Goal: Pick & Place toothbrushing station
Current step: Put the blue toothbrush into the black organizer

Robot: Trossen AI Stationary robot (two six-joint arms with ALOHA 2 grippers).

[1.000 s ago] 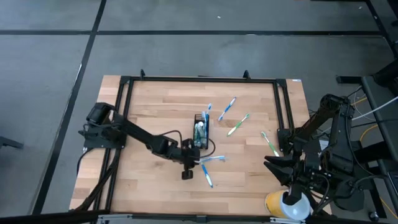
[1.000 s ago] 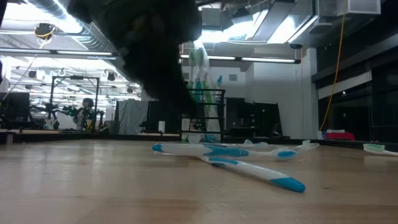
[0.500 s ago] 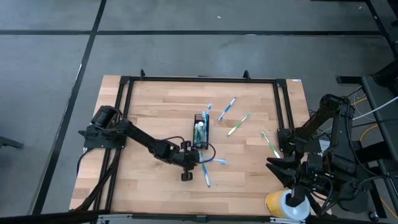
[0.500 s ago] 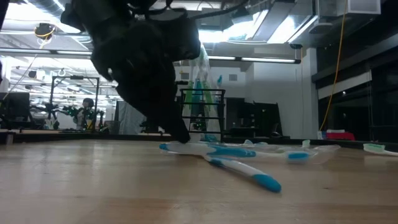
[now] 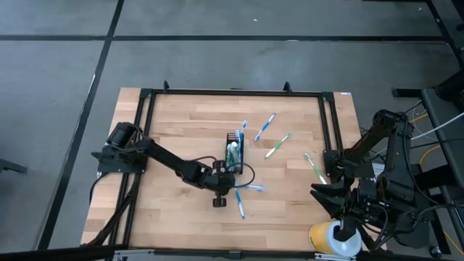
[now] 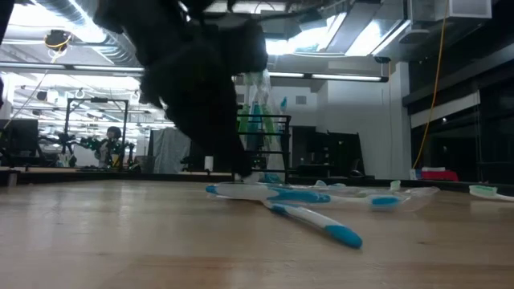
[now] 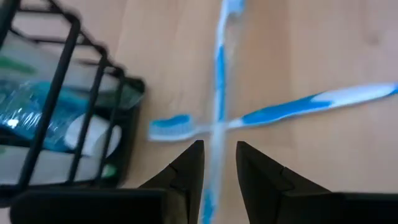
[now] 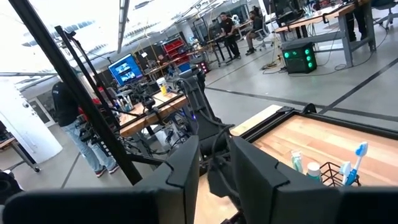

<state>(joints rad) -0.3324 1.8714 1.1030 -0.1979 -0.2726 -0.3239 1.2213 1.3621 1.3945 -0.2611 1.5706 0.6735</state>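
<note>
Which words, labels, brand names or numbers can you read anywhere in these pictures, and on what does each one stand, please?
None can be read.
The tube in the black mesh holder: printing too blurred to read.
The toothbrushes on the table: no lettering shows.
The monitor in the room behind: lit screen, too small to read.

High view: overhead, straight down on the whole desk [image 5: 181, 123]. Low view: desk-top level, facing the room. Left wrist view: close above crossed toothbrushes [image 7: 249, 118], shared with both. Right wrist view: raised, facing the room.
</note>
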